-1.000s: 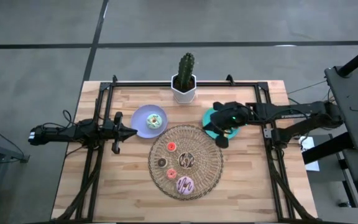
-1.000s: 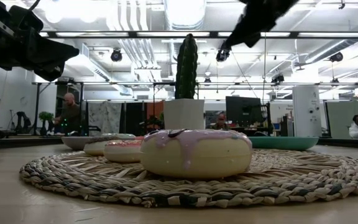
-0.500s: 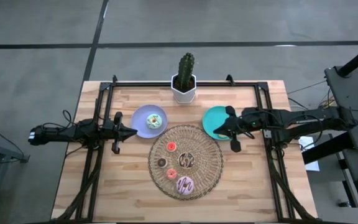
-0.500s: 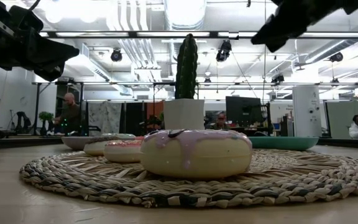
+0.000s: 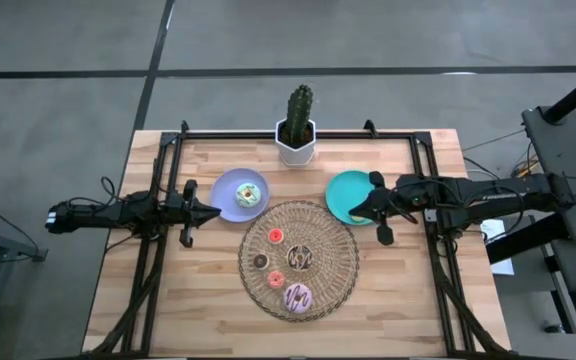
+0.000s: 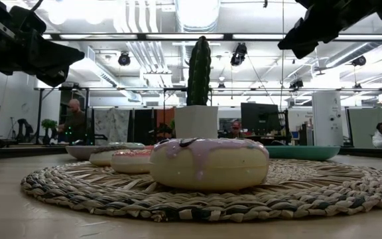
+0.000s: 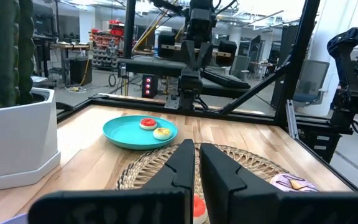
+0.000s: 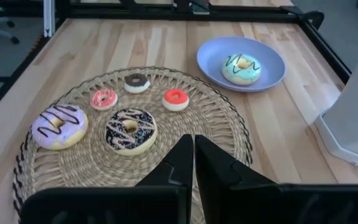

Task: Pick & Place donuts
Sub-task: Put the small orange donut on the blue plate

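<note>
Five donuts on our wicker mat [image 5: 299,259], pink donut [image 8: 58,125] at 6 o'clock | we judge it light, rigid, slick: pinch across ring | right gripper [image 5: 351,218] and left gripper [image 5: 218,212] both closed, empty.

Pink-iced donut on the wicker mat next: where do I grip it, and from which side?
Come straight down on the pink-iced donut. It lies flat near the wicker mat's edge, hole upward, so pinch one side of the ring, one finger in the hole, one outside. The small pink-red donut crowds one flank.
</note>
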